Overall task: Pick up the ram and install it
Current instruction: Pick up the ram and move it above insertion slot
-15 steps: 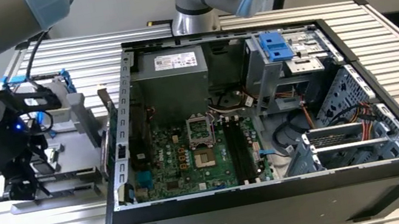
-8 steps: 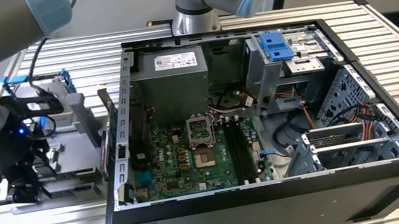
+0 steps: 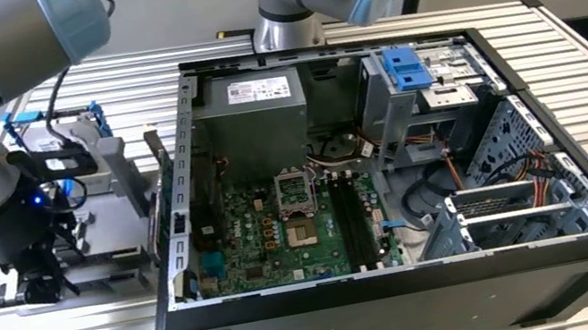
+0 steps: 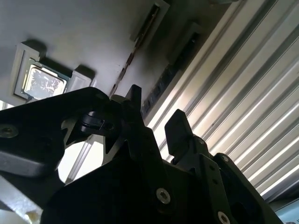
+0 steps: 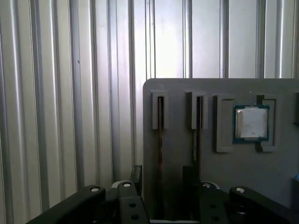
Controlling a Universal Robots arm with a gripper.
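Starting at the exterior view's left: the arm is holding the gripper (image 3: 35,288) low over the grey parts tray (image 3: 114,242), w/ the blue-framed hard drive (image 3: 60,138) sitting just behind. In the first wrist view the fingers (image 5: 136,175) are standing apart, nothing clamped. They're straddling the ram (image 5: 159,121), which is standing on edge in the tray slot farther from the processor chip (image 5: 251,122). A second stick (image 5: 198,116) is sitting in the slot btwn them. Edge-up storage is, I'd say, leaving both flat faces free for a pinch, and the spread jaws are giving clearance either side. Contact w/ the board: can't tell. Moving right, the PC case (image 3: 413,289) is lying on its side, panel off, so the motherboard (image 3: 271,242) is facing up for straight-down access. The long black memory slots (image 3: 354,218) beside the processor socket (image 3: 297,210) are looking empty. Install isn't started: the ram is sitting in the tray, well apart from those slots.
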